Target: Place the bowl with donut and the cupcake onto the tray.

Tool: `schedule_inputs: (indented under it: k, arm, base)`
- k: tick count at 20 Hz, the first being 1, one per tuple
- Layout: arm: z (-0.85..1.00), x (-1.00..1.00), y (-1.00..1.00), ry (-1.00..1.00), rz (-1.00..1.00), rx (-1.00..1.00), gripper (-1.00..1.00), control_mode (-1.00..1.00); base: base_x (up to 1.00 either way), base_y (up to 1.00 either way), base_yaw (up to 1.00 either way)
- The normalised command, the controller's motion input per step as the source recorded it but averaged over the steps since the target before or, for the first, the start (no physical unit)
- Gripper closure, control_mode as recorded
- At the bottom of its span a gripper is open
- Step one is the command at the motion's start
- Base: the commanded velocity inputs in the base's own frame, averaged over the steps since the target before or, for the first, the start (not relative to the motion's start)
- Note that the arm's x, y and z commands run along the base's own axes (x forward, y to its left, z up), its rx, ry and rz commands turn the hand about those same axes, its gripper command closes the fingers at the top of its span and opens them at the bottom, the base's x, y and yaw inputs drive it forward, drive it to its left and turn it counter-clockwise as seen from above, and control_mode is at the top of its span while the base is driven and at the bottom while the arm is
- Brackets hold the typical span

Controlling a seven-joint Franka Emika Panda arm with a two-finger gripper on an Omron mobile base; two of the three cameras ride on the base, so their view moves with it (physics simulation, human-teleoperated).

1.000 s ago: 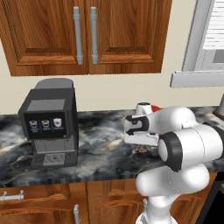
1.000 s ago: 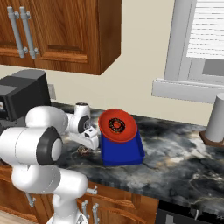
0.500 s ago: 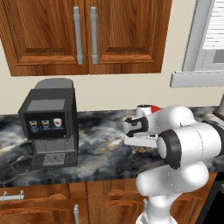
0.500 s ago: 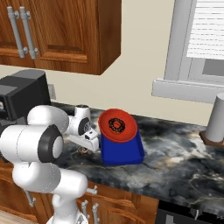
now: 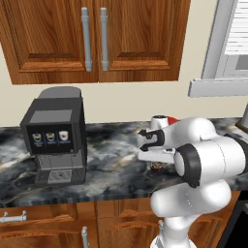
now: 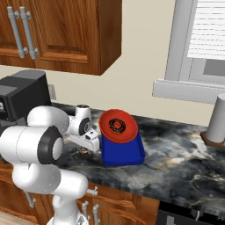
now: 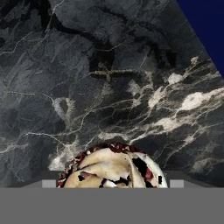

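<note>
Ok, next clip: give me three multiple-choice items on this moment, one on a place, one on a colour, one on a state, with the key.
1. Where is the bowl?
A. on the tray
B. on the coffee machine
C. on the window sill

2. What colour is the tray?
A. green
B. blue
C. white

3. What is the state of the cupcake?
A. already on the tray
B. lying inside the bowl
C. on the counter beside the tray, under the gripper

Key: 1 A, the red bowl with the donut rests on the tray's far end in the right base view. 2 B, the tray is solid blue. 3 C, the hand view shows the cupcake on the marble, the tray's corner off to one side.
</note>
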Motion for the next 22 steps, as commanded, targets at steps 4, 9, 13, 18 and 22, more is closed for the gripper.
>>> schedule_inputs:
  k: [4, 9, 13, 18, 22]
  arm:
    - [0.55, -0.18, -0.23, 0.00, 0.00, 0.00, 1.00, -1.00]
    - [0.38, -0.01, -0.44, 0.00, 0.00, 0.00, 1.00, -1.00]
    - [0.18, 0.00, -0.63, 0.00, 0.00, 0.00, 1.00, -1.00]
    - [0.19, 0.09, -0.71, 0.00, 0.00, 0.00, 1.00, -1.00]
    - [0.00, 0.25, -0.62, 0.00, 0.01, 0.00, 1.00, -1.00]
  base:
    - [0.00, 0.00, 0.00]
    - [0.00, 0.00, 0.00]
    - [0.00, 0.00, 0.00]
    - [0.00, 0.00, 0.00]
    - [0.00, 0.00, 0.00]
